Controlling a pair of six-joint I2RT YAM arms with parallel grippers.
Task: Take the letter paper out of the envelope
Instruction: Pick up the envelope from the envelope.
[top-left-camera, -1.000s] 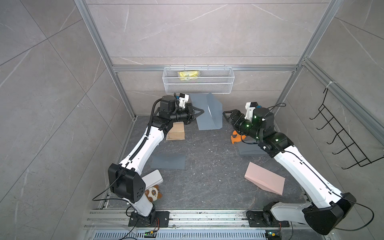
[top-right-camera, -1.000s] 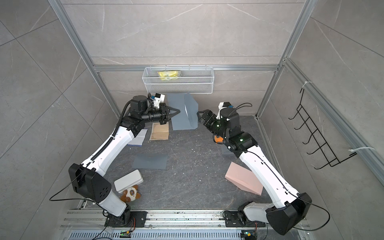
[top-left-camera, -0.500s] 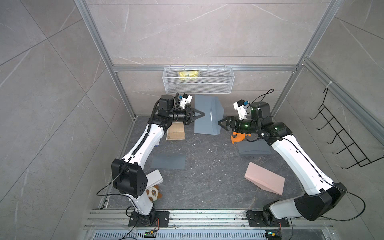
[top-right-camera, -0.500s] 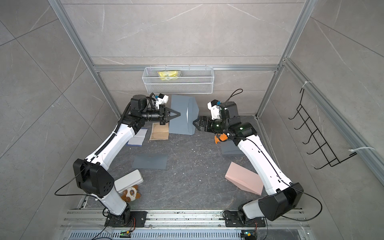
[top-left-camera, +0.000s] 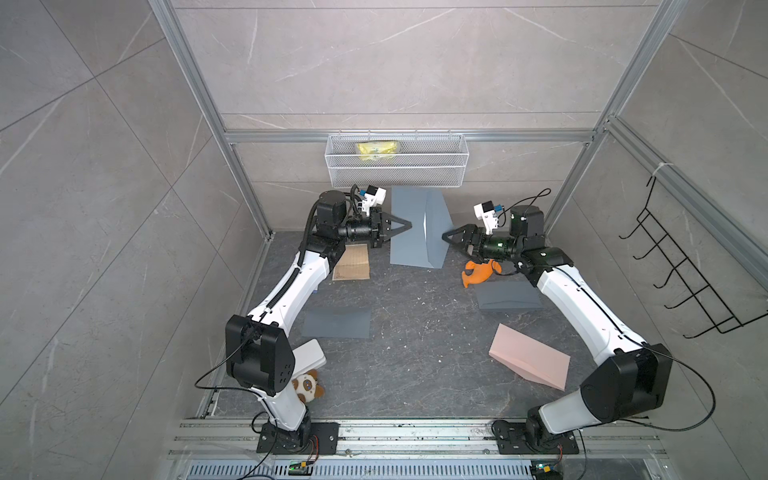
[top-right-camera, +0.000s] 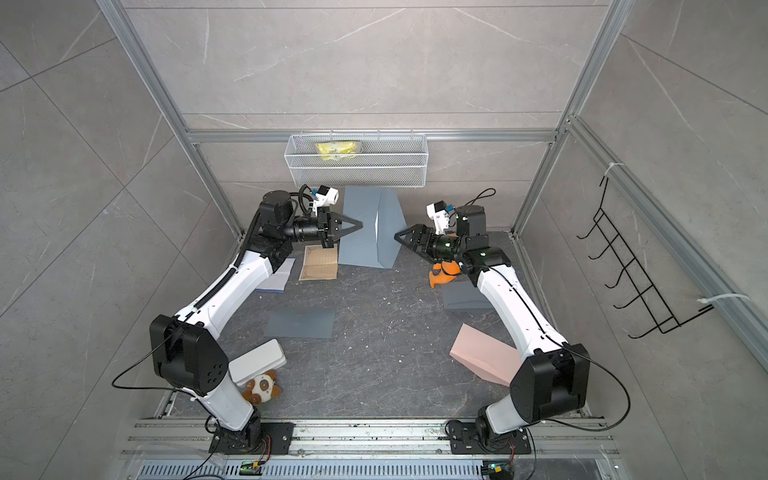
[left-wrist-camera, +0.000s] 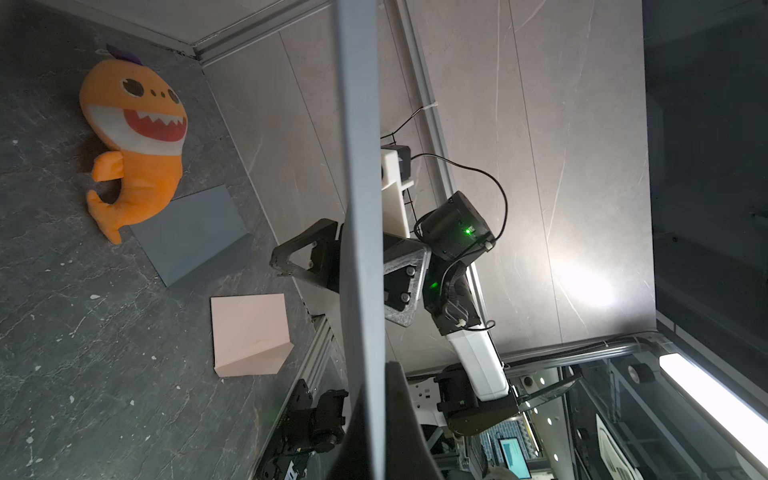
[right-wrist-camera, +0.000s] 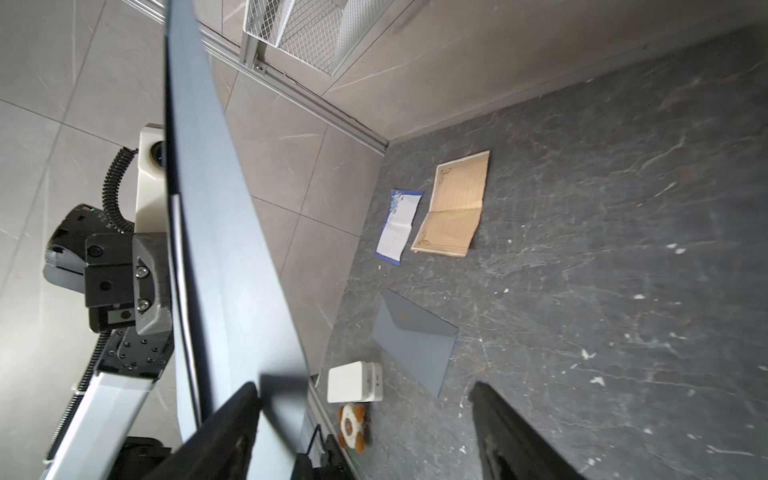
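Observation:
A grey-blue envelope hangs upright above the floor at the back middle, flap folded out to the right. My left gripper is shut on its left half; in the left wrist view the envelope runs edge-on out of my left gripper. A thin white strip shows at the flap fold, seemingly the letter paper; the rest is hidden inside. My right gripper stands open at the envelope's right edge, one finger close to its face.
On the floor lie a tan lined sheet, a blue-edged white sheet, two grey envelopes, a pink envelope, an orange plush, a white box and a brown-and-white plush. A wire basket hangs behind.
The right arm has come down and turned its wrist, so the open gripper now points level at the envelope's right edge. Its jaws have narrowed slightly. The left gripper keeps its hold, envelope shifted slightly.

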